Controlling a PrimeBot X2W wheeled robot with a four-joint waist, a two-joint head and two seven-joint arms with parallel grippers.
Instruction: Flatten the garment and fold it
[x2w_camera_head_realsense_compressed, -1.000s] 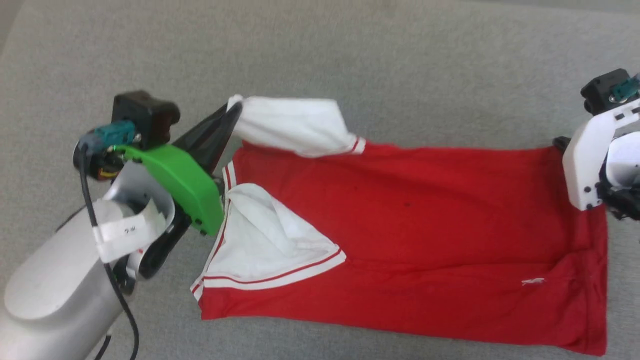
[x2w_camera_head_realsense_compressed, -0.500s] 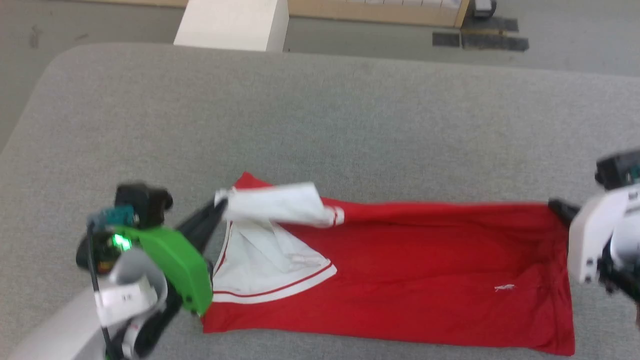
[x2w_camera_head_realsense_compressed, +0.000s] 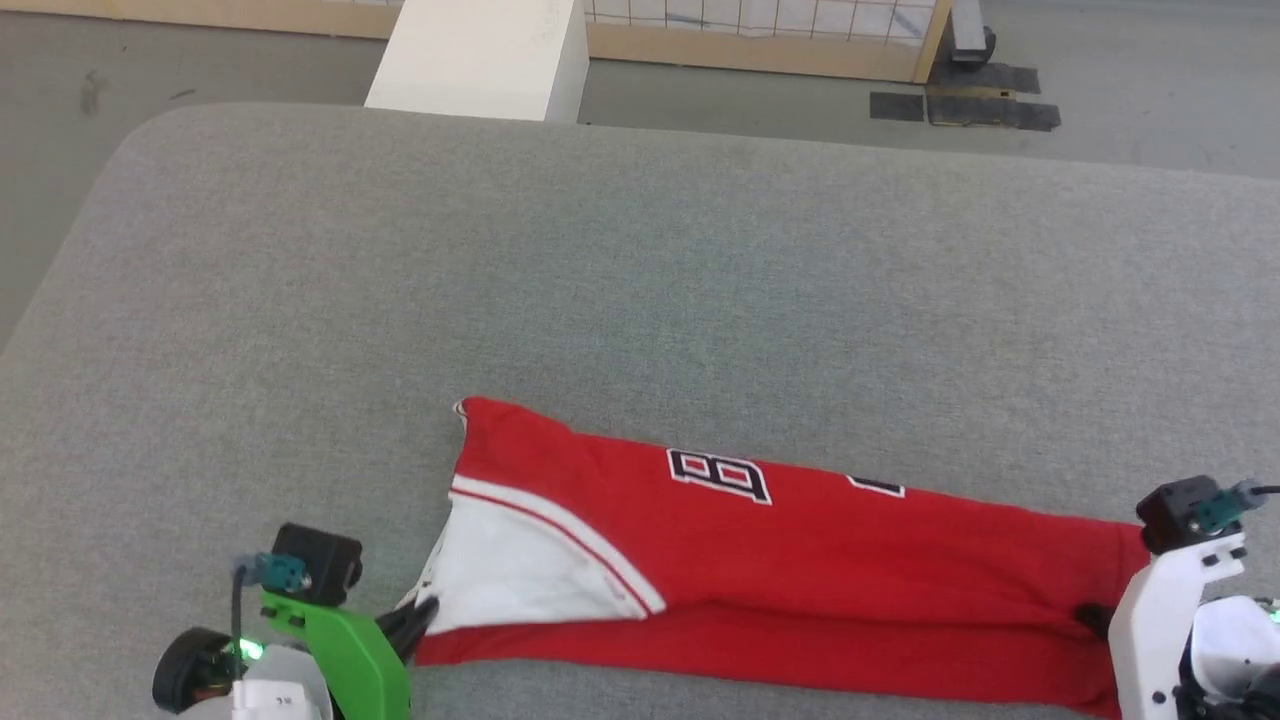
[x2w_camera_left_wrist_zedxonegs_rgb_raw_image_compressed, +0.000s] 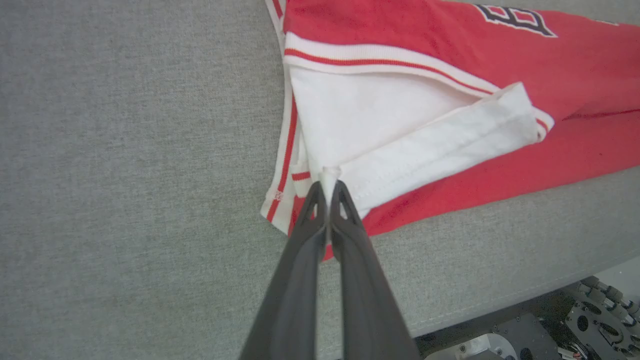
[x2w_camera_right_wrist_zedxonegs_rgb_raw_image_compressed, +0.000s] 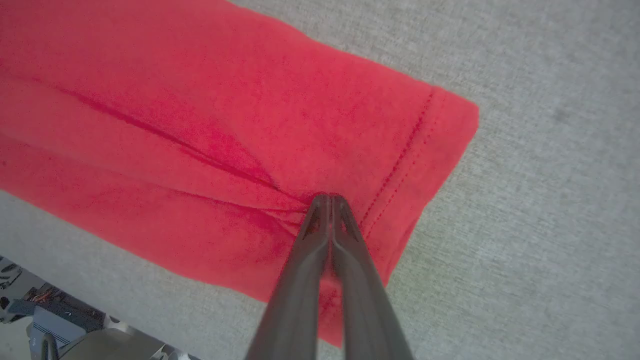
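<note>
Head view | garment (x2w_camera_head_realsense_compressed: 800, 560) between left claw (x2w_camera_head_realsense_compressed: 425, 612) and right claw (x2w_camera_head_realsense_compressed: 1093, 615), both pinching it

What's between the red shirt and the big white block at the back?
Just bare grey tabletop lies between the shirt and the white block, with nothing sitting on it. You can see that in the head view.

garment (x2w_camera_head_realsense_compressed: 850, 570): matt knit cloth — stitched hem | tabletop (x2w_camera_head_realsense_compressed: 600, 250): rough grey woven fabric | fingers (x2w_camera_left_wrist_zedxonegs_rgb_raw_image_compressed: 295, 280): smooth dark plastic — matt
</note>
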